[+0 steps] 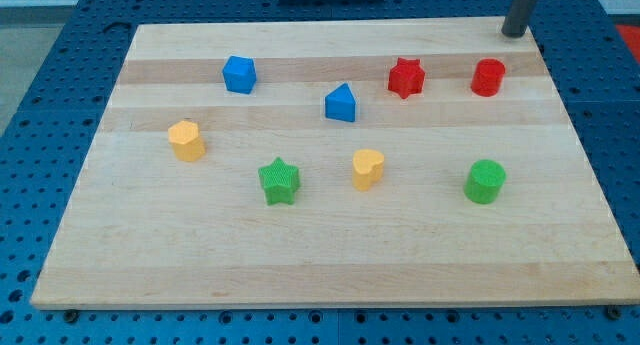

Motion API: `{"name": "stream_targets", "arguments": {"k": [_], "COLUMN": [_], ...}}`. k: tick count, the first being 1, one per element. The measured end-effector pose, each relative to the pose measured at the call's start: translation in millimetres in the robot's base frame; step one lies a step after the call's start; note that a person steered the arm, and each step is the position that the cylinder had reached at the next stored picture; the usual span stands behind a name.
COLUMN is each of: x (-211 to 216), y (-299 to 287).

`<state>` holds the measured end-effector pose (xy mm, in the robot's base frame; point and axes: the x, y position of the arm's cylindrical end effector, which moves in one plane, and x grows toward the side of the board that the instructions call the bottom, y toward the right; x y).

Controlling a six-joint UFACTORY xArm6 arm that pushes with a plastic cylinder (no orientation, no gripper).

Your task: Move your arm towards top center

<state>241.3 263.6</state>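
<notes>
A pale wooden board [330, 265] lies on a blue perforated table [60, 45], evenly lit.

Bright, even light; faint, soft shadows.

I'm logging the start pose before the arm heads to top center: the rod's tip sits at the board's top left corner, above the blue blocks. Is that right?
Not quite. The camera view shows my tip at the board's top right corner, not the top left. It stands above and to the right of the red cylinder, touching no block. The blue cube lies far off toward the view's left.
</notes>
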Motion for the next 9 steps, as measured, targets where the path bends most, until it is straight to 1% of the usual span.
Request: {"name": "stream_targets", "arguments": {"k": [1,2,3,8,9], "x": [24,18,-50,-50,-50], "y": [-11,-7,15,16,9]}}
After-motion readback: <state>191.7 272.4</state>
